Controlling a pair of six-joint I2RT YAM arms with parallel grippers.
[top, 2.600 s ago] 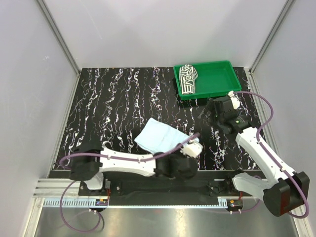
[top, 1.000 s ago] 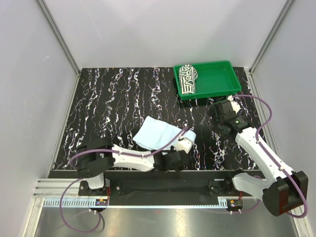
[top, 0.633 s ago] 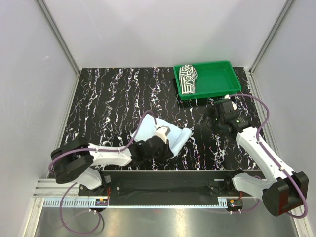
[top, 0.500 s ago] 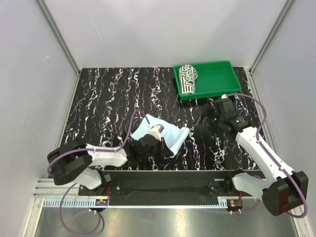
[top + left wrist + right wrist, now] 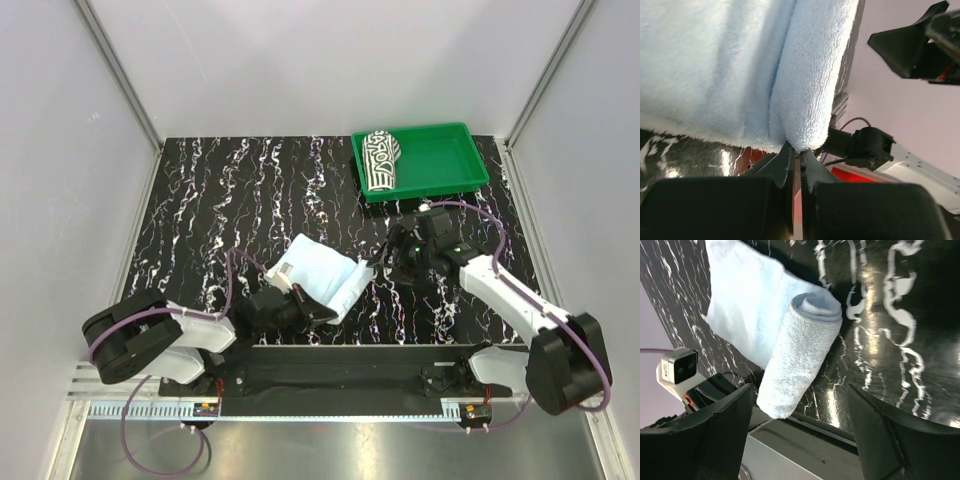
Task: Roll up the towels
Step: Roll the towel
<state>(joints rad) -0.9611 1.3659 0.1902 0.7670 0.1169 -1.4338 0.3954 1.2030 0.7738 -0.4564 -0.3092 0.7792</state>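
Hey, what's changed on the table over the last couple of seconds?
The left gripper swung left across the pale blue towel and is now shut on the near end of a roll along its right edge, which lay flat before. The right gripper moved left toward that roll, jaws open. The striped towel stayed rolled in the green tray, which did not move.

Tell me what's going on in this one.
The left arm's fingers are shut on the near end of the pale blue towel, partly rolled from its right edge. The right arm's fingers hang open just right of that roll, touching nothing. The striped towel already lies rolled in the green tray.
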